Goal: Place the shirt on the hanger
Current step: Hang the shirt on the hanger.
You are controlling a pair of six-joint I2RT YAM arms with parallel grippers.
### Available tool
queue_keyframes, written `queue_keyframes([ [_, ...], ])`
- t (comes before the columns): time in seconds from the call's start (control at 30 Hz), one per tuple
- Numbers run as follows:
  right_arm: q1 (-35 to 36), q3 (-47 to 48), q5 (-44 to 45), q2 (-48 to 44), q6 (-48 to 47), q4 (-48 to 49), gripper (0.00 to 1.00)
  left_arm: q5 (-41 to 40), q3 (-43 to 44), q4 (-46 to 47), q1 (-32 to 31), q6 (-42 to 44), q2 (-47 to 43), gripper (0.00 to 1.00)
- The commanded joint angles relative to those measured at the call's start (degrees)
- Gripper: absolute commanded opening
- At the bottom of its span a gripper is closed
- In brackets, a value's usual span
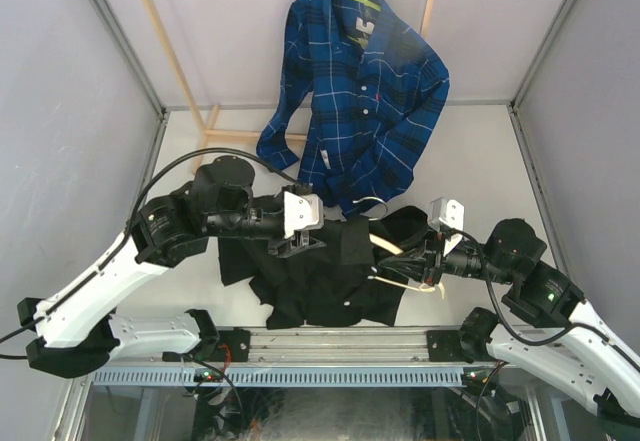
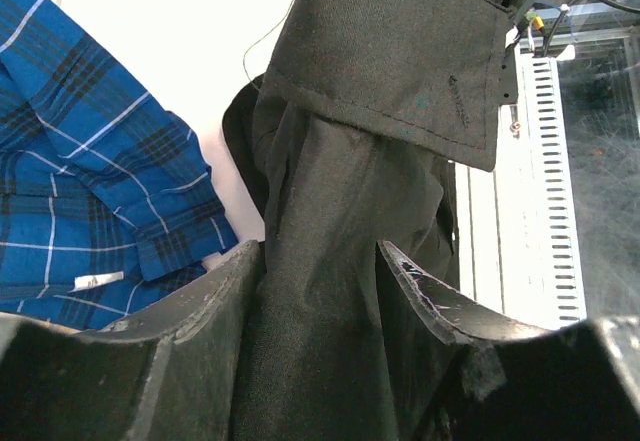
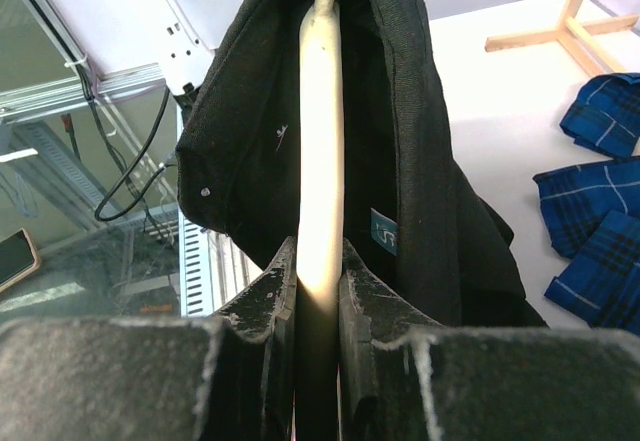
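Clamped in the right gripper's (image 3: pixel 318 256) jaws, the hanger (image 3: pixel 320 111) is only partly inside the shirt (image 2: pixel 380 61), pinched between the left gripper's (image 2: pixel 320 251) half-closed jaws.

Both arms reached inward toward each other, the left tool (image 2: pixel 320 261) pinching a thick fold of the shirt (image 1: pixel 320 286), the right tool (image 3: pixel 318 261) clamped on the hanger (image 3: pixel 320 141).

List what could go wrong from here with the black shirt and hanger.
1. The left gripper straddles a thick fold of the black shirt; it may slip out or drag several layers.
2. The right gripper pinches the hanger on one thin arm; tugging fabric could twist it.
3. The plaid shirt hangs close and might snag.
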Motion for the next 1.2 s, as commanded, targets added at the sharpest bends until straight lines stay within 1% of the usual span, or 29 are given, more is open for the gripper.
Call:
queue_keyframes([
  [0.0,-0.02,2.27,-1.33,1.34,-0.80,6.89,0.00,8.53,3.15,2.15,-0.87,-1.24,1.79,0.50],
  [0.07,-0.04,2.21,-1.55,1.43,-0.93,6.99,0.00,8.85,3.20,2.15,-0.98,-1.42,2.00,0.49],
  [0.17,-0.07,2.26,-1.52,1.48,-0.96,7.01,0.00,9.16,3.24,2.15,-1.12,-1.58,2.27,0.42],
  [0.33,-0.02,3.03,-2.69,2.34,-2.23,4.86,0.00,5.46,3.95,1.45,-1.25,-1.45,1.86,0.41],
  [0.53,0.06,5.32,-8.02,3.21,-5.55,-0.12,0.00,0.01,3.92,0.94,-1.25,-1.50,-1.42,0.54],
  [0.57,0.06,5.61,-8.30,3.19,-6.03,-0.92,0.00,-0.63,3.83,0.99,-1.18,-1.67,-2.06,0.57],
  [0.77,0.11,5.98,-8.08,2.87,-7.59,-3.58,0.00,-2.86,2.52,1.02,-1.23,-2.59,-4.08,0.66],
  [0.93,0.11,5.98,-7.46,2.36,-7.36,-3.32,0.00,-1.69,1.80,0.58,-1.23,-2.73,-4.03,0.66],
  [1.07,0.15,5.99,-7.36,2.41,-6.97,-2.48,0.00,1.63,1.41,0.59,-1.25,-3.60,-2.67,0.65],
  [1.17,0.19,6.06,-7.96,2.85,-6.62,-1.49,0.00,5.16,1.27,0.61,-1.26,-4.42,-0.80,0.62],
])
